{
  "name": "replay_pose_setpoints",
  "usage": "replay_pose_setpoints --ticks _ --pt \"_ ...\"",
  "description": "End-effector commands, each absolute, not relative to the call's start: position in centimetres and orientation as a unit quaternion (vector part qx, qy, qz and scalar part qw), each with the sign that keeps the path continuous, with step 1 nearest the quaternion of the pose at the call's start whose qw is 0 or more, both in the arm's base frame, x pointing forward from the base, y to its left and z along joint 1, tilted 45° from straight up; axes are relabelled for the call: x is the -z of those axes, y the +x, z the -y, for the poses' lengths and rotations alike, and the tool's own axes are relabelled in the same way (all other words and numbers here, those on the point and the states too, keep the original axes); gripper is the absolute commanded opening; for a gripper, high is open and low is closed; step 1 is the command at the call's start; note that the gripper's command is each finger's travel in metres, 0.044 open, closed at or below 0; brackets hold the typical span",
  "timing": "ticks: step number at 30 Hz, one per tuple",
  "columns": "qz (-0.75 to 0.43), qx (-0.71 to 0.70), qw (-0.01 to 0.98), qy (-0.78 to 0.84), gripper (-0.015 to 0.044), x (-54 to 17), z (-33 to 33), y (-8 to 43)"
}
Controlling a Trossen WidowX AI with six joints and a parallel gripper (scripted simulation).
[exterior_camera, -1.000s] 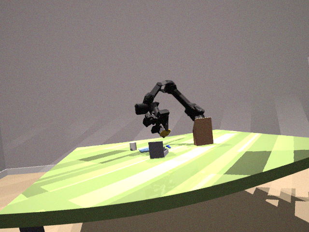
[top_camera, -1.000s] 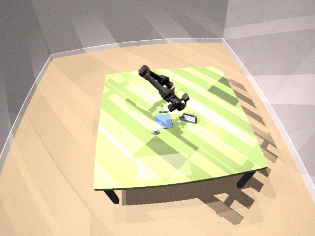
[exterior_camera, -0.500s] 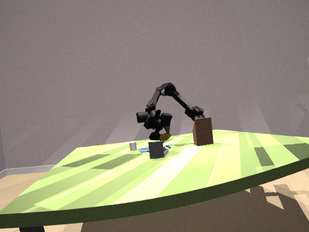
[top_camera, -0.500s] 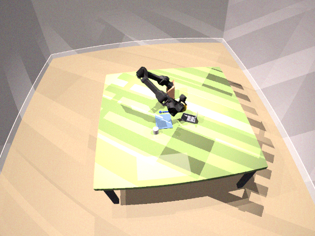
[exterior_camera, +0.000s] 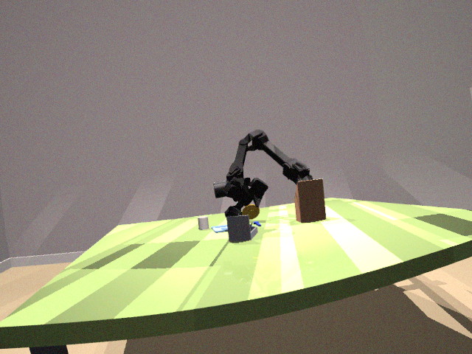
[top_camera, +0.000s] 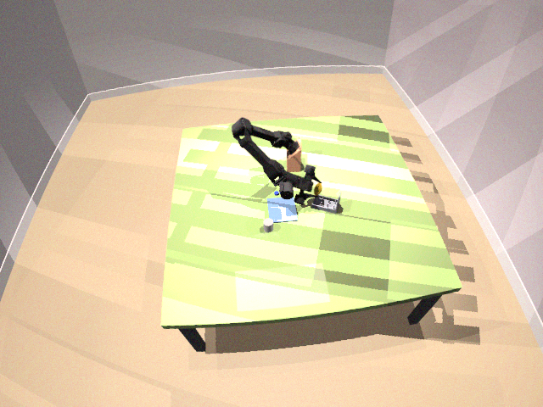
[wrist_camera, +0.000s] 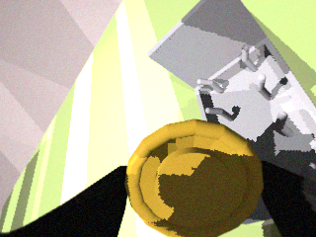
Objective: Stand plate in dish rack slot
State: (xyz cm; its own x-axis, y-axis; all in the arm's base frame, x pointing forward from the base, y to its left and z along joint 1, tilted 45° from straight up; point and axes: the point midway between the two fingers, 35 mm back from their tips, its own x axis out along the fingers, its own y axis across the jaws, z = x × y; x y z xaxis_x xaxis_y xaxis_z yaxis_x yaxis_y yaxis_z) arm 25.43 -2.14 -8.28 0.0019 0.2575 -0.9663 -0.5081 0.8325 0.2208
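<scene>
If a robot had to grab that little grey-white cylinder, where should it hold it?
Probably around the sides of the cylinder, coming from above: it stands upright, its walls look straight, and no handle shows.

- Round yellow plate [top_camera: 317, 189] [exterior_camera: 251, 212] [wrist_camera: 207, 183], with a thick raised rim and a recessed centre; held at opposite edges between the fingers of the black gripper [top_camera: 307, 187] [exterior_camera: 245, 209] [wrist_camera: 195, 175], tipped steeply on edge, raised above the desk and near the rack.
- Grey rectangular dish rack [top_camera: 325, 203] [exterior_camera: 239, 228] [wrist_camera: 197, 51], a shallow tray with a tall flat panel at one end and short, bent, light-grey rails inside; resting upright on the green desk [top_camera: 280, 263] [exterior_camera: 213, 282] [wrist_camera: 106, 99].
</scene>
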Motion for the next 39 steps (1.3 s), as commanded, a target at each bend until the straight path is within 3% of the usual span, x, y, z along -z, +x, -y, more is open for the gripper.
replay_pose_setpoints --ticks 1,29,39 --pt "-0.624 -0.301 0.713 -0.108 0.0000 8.4 2.4 25.2" --pt "-0.328 -0.423 0.780 -0.324 0.0000 7.6 4.9 25.0" --pt "-0.321 -0.423 0.780 -0.331 0.0000 7.6 5.0 25.0"
